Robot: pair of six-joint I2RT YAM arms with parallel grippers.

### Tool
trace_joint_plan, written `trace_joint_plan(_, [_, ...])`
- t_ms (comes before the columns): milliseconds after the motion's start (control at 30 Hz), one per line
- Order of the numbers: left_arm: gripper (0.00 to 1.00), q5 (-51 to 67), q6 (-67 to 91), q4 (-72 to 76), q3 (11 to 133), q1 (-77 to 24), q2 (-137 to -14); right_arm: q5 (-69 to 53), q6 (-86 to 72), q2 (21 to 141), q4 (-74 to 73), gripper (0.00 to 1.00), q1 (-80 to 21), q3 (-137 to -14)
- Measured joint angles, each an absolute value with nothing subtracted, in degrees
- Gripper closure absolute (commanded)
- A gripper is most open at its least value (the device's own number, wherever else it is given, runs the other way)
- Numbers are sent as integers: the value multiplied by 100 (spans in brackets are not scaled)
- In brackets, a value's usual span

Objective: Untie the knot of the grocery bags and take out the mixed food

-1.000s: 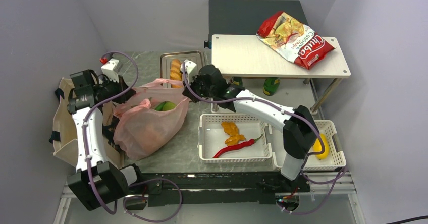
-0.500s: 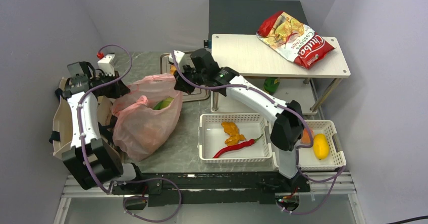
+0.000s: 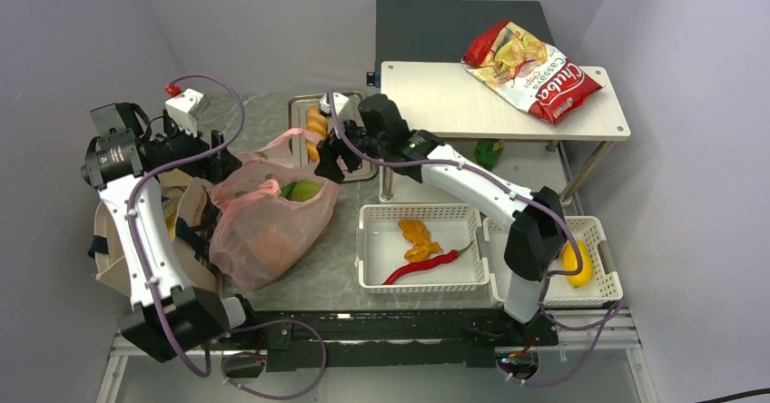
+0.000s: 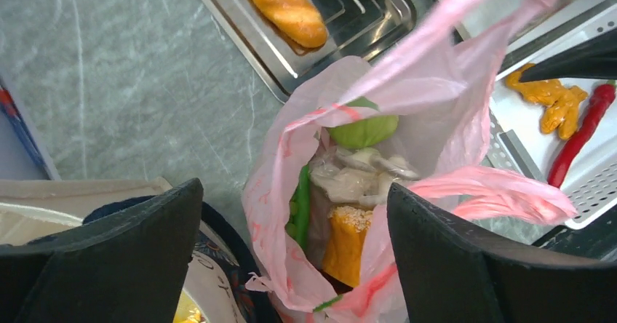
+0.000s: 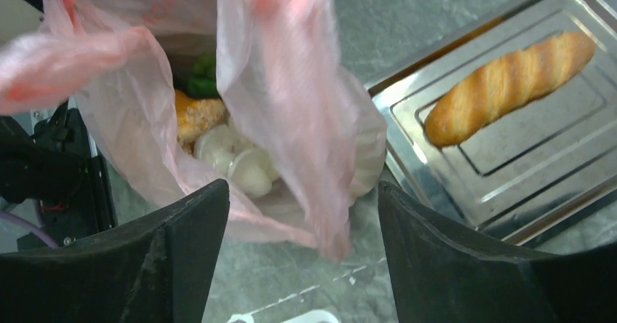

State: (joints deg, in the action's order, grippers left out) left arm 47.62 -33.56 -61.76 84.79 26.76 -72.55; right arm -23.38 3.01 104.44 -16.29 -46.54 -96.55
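The pink grocery bag [image 3: 268, 226] lies on the table with its mouth open and its handles loose. Inside it I see green cabbage [image 4: 364, 130], white garlic [image 4: 364, 174], a long green vegetable [image 4: 300, 206] and a brown bun [image 4: 345, 243]. My left gripper [image 3: 216, 153] [image 4: 295, 192] hovers open above the bag's left side, holding nothing. Over the bag's far right edge my right gripper [image 3: 329, 160] [image 5: 302, 188] stands open; a loose pink handle [image 5: 291, 105] hangs between its jaws without being pinched. The beige tote [image 3: 113, 240] lies at the left under the left arm.
A steel tray [image 3: 350, 172] with a baguette [image 3: 315, 126] sits behind the bag. A white basket [image 3: 368, 249] holds a red chilli and orange peppers; another basket [image 3: 604, 235] holds yellow fruit. A raised shelf [image 3: 454, 103] carries the Cassava chips bag [image 3: 536, 72], with a green bottle [image 3: 488, 153] beneath.
Both grippers were shut on the pink bag's handles and have opened, letting them go. The left arm has risen a little, and the bag's mouth now gapes.
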Motion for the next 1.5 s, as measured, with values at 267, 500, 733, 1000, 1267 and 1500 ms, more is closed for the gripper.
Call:
trace_joint_plan(267, [1, 4471, -3701, -5892, 8449, 1603, -7017, -1968, 401, 9378, -825, 12, -4936, -8014])
trace_joint_plan(500, [13, 4016, -3546, -5328, 8676, 681, -8047, -2161, 1544, 8825, -193, 9, -5454, -7432])
trace_joint_plan(733, [25, 3979, -3485, -5354, 8689, 690, -8490, -2161, 2563, 9588, 108, 9, -6023, -7564])
trace_joint_plan(1000, [86, 3962, -3297, -5336, 8547, 897, -8348, -2158, 3033, 10816, 25, 74, -6112, -8366])
trace_joint_plan(1267, [100, 3935, -2939, -5275, 8552, 1990, -8353, -1872, 3269, 10639, -172, 100, -6176, -8243])
trace_joint_plan(1500, [100, 3791, -2716, -5035, 8552, 2191, -8350, -1509, 3301, 9708, -215, 100, -5835, -7815])
